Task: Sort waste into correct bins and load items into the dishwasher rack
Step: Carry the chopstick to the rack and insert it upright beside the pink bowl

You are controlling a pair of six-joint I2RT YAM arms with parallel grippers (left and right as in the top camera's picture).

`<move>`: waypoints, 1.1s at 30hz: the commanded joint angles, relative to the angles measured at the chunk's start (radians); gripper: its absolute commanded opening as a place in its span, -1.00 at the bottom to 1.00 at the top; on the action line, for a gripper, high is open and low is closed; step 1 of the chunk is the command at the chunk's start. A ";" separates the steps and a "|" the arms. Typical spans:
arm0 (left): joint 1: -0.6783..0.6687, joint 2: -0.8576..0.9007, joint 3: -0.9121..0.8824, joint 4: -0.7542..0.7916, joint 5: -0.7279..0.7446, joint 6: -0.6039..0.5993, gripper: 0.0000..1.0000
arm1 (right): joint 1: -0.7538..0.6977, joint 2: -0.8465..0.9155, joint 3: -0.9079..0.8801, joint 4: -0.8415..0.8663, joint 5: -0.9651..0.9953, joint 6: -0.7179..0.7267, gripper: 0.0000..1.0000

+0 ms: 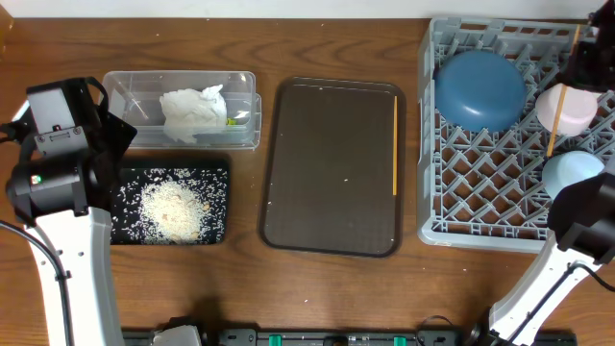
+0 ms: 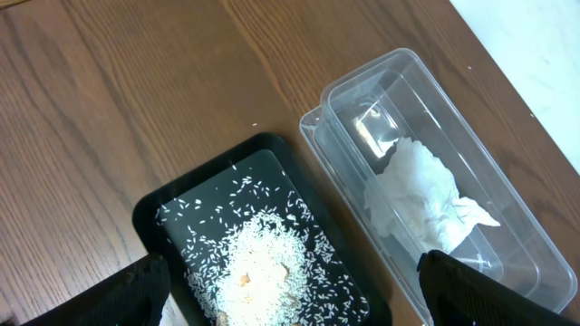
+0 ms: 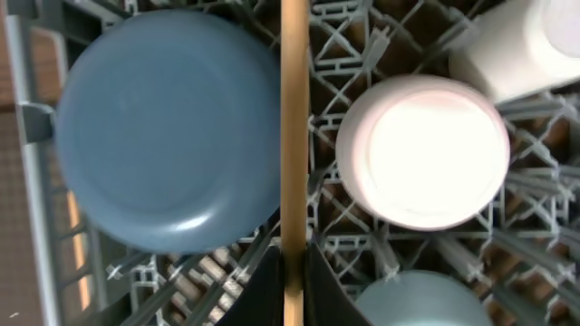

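Bright, even light falls from above. Beyond my right gripper, the white-pinkish bowl glares to blank white; my own fingers blur dark; the clear tub glints.

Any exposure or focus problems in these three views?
Right wrist: small white-pinkish bowl blown out to flat white; held chopstick reads fine. Left wrist: glare spot on the clear tub floor, own fingers dark and blurred. Overhead: even light, sharp.
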 commanded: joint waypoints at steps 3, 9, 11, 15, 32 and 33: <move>0.006 0.004 -0.003 -0.003 -0.020 -0.013 0.81 | 0.007 0.009 -0.135 0.040 0.024 -0.037 -0.92; 0.006 0.004 -0.003 -0.003 -0.020 -0.013 0.81 | 0.014 0.009 -0.260 0.081 -0.075 -0.036 -0.98; 0.006 0.004 -0.003 -0.003 -0.020 -0.013 0.80 | 0.024 0.008 -0.260 0.072 -0.101 -0.028 -0.98; 0.006 0.004 -0.003 -0.003 -0.020 -0.013 0.80 | 0.040 0.006 -0.259 0.053 -0.102 -0.006 -0.93; 0.006 0.004 -0.003 -0.003 -0.020 -0.013 0.81 | 0.069 -0.082 -0.258 -0.068 -0.150 0.173 -0.39; 0.005 0.004 -0.003 -0.003 -0.020 -0.013 0.80 | 0.081 -0.100 -0.258 -0.071 -0.169 0.173 -0.39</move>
